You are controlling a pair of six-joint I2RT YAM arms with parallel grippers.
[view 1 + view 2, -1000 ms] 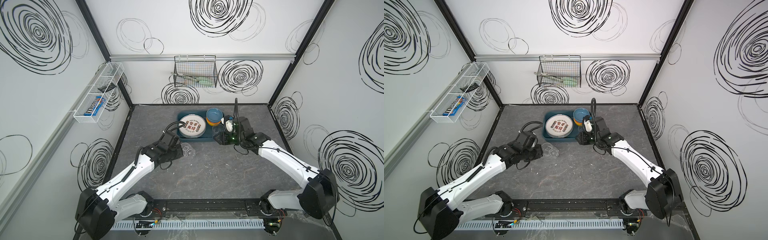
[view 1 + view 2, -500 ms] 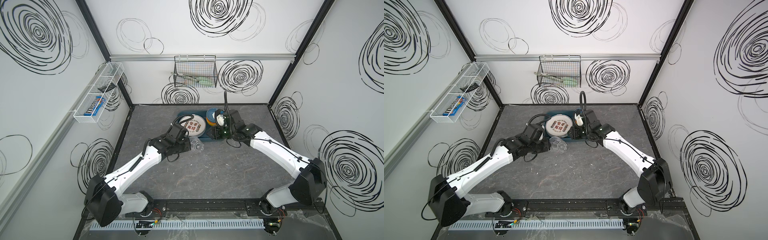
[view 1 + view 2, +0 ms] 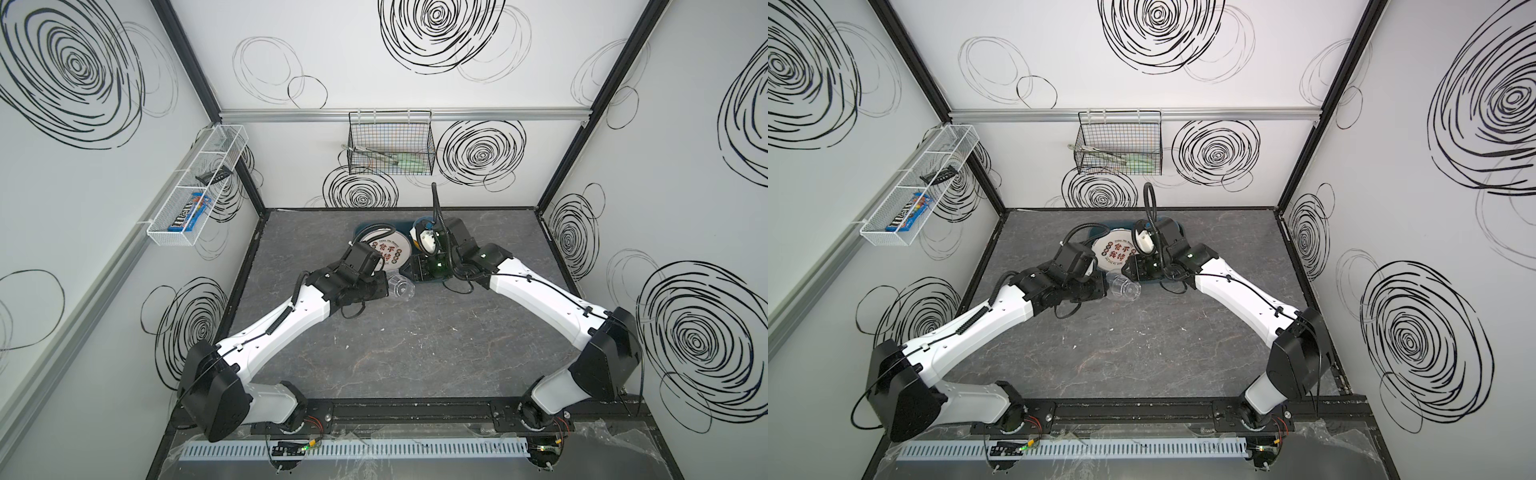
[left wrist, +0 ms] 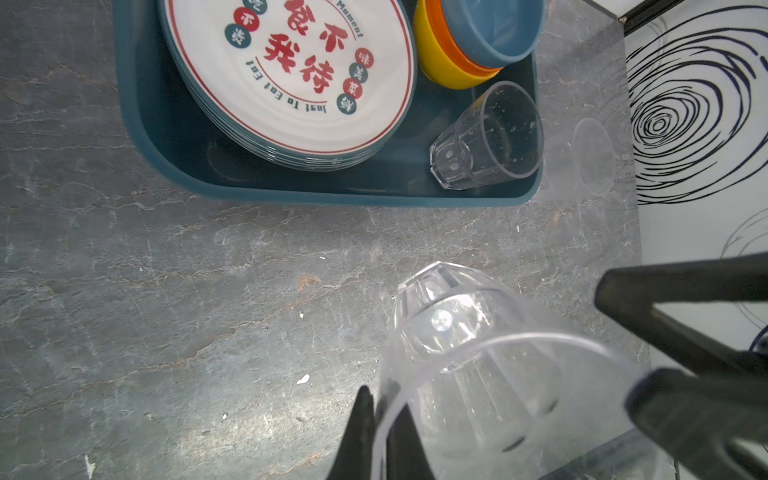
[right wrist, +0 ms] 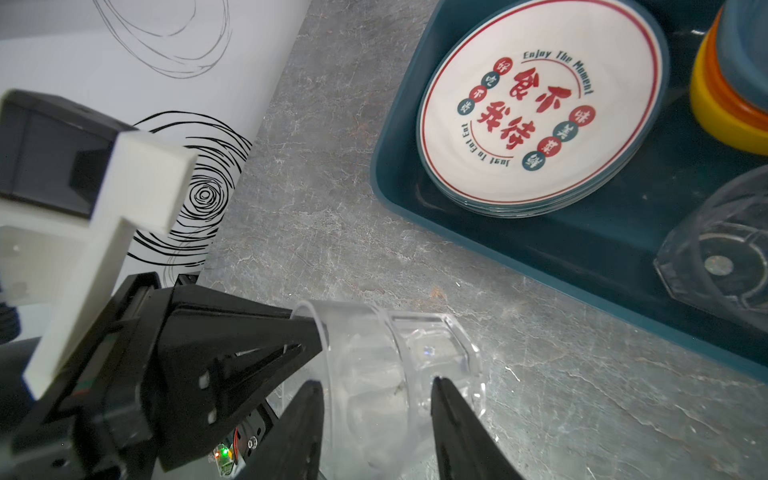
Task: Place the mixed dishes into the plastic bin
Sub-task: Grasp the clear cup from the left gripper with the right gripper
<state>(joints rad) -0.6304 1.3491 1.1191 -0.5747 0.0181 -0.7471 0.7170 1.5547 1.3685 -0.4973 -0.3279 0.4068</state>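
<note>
1. The plastic bin [image 4: 291,195] sits at the far middle of the table [image 3: 415,353]. It holds stacked plates [image 4: 291,62], 3 nested bowls [image 4: 457,62] and a binned tumbler [image 4: 486,137] in its near right corner.
2. A clear tumbler [image 4: 457,353] lies sideways just near of the bin, its rim pinched tight by the left gripper [image 5: 311,332].
3. The right gripper [image 5: 376,382] has its jaws part open astride this tumbler; whether they touch it is unclear.

The left hand [image 4: 376,411] brought the tumbler [image 4: 478,353] beside the bin [image 4: 332,196]; the right hand [image 5: 376,384] swung to it.

Robot lab test booth, spiral-scribbled white walls [image 3: 353,83], black frame posts [image 3: 187,62], two arms [image 3: 282,324] on a base rail [image 3: 407,409].
</note>
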